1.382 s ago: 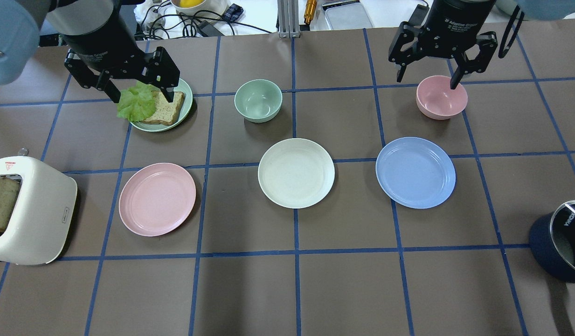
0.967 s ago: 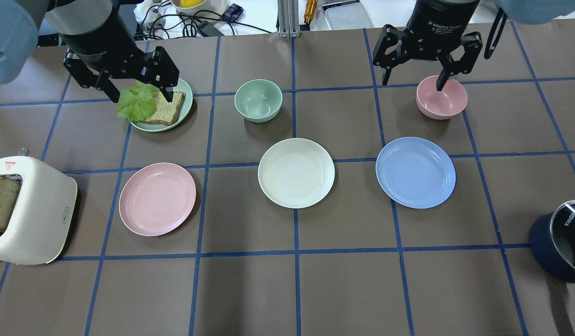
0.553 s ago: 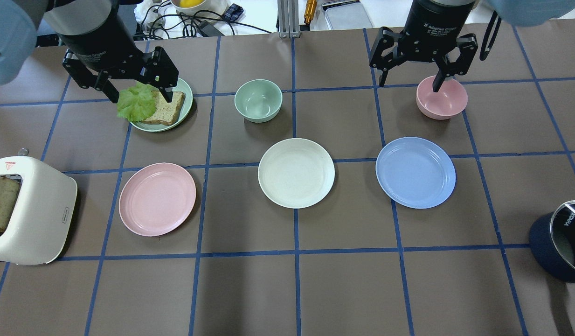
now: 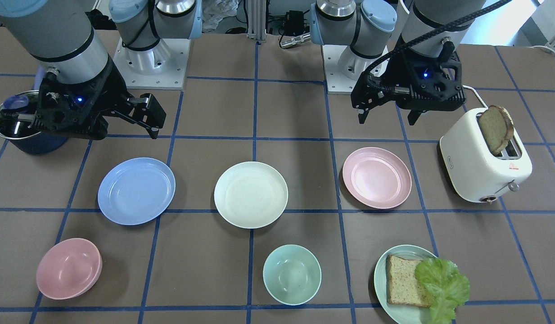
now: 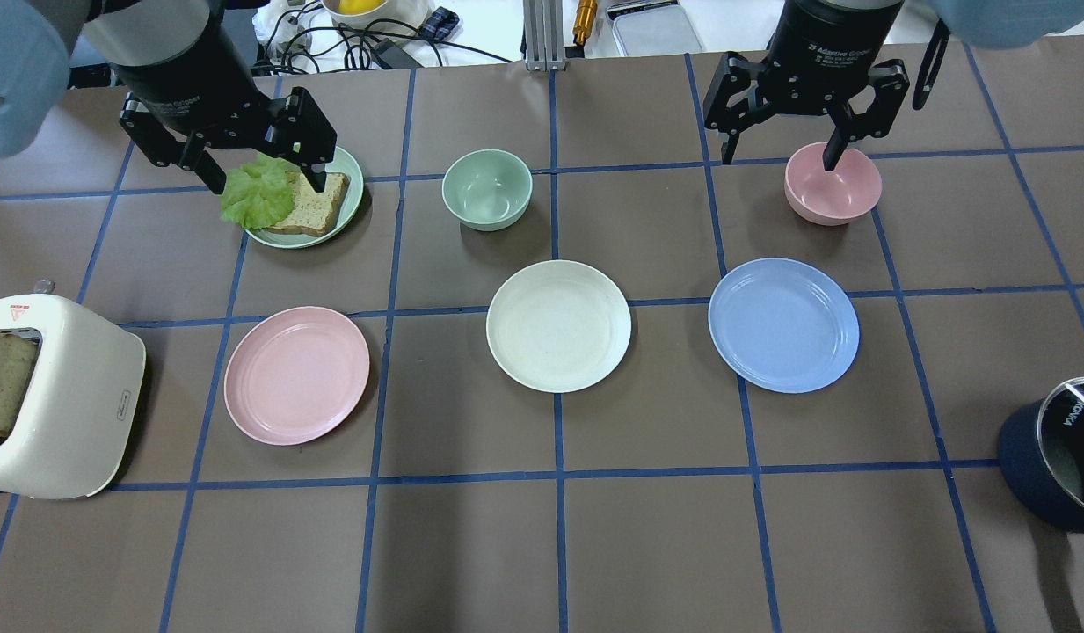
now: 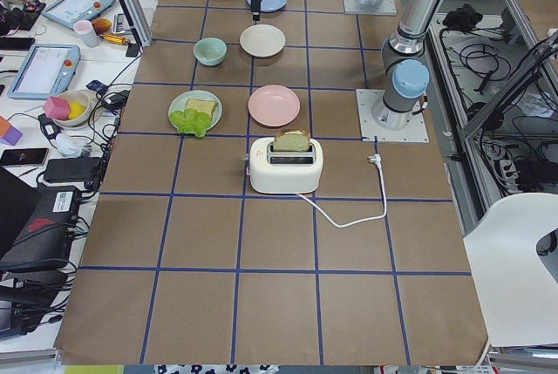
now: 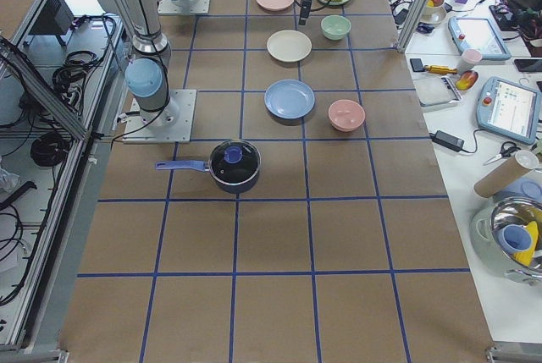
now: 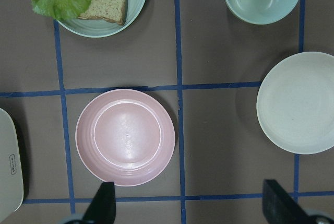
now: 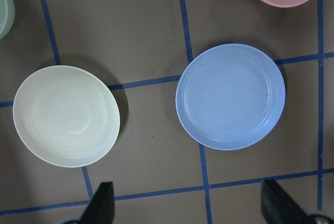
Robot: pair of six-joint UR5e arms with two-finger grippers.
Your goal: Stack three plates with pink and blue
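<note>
The table (image 5: 471,545) carries a brown mat with a blue tape grid. No plate is stacked yet.

**Overhead view.** Three plates lie flat in one row, well apart: pink plate (image 5: 296,375), cream plate (image 5: 559,326), blue plate (image 5: 783,325). The left gripper (image 5: 267,186) appears at 12 o'clock of the pink plate. The right gripper (image 5: 779,162) appears at 12 o'clock of the blue plate. Both have their jaws spread wide and carry nothing.

**Front-facing view.** The row is mirrored. The left gripper shows at 12 o'clock of the pink plate, and the right gripper at 11 o'clock of the blue plate. Neither touches a plate.

**Left side view and right side view.** The row runs along the table's length. The grippers are too small here to judge their jaws.

**Left wrist view.** The pink plate lies at 11 o'clock of the jaw midpoint, just ahead of one fingertip. The cream plate lies at 2 o'clock.

**Right wrist view.** The blue plate lies at 1 o'clock of the jaw midpoint. The cream plate lies at 10 o'clock.

**Assessment.**
- The plates are round, so no long axis governs the approach; any rim point should serve.
- The left arm is nearer the pink plate and the right arm nearer the blue plate.
- The cream plate sits between them and is the likely base.
</note>
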